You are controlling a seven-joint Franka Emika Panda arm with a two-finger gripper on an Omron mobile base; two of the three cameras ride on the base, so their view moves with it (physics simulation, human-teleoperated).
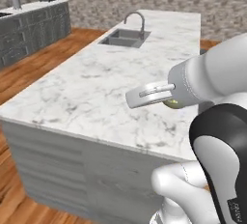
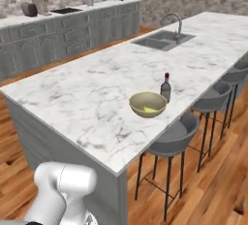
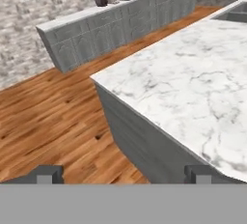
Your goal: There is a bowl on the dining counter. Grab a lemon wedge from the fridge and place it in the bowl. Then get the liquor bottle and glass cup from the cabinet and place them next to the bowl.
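Yellow lemon wedge [image 2: 151,109] in bowl [image 2: 140,106], liquor bottle [image 2: 165,88] just beside; gripper [image 3: 123,174] spread wide, empty

A long white marble bench [image 2: 87,98] stretches ahead of me, with grey panelled sides, standing on a wooden floor [image 3: 53,121]. Near its right edge sits a yellow-green bowl [image 2: 147,104], with a pale yellow lemon wedge [image 2: 150,109] inside it. Just beside the bowl, on the side toward the sink, a dark liquor bottle [image 2: 165,88] with a red cap stands upright. Further along, a grey double sink [image 2: 163,40] with a curved tap [image 2: 175,24] is set into the bench top.
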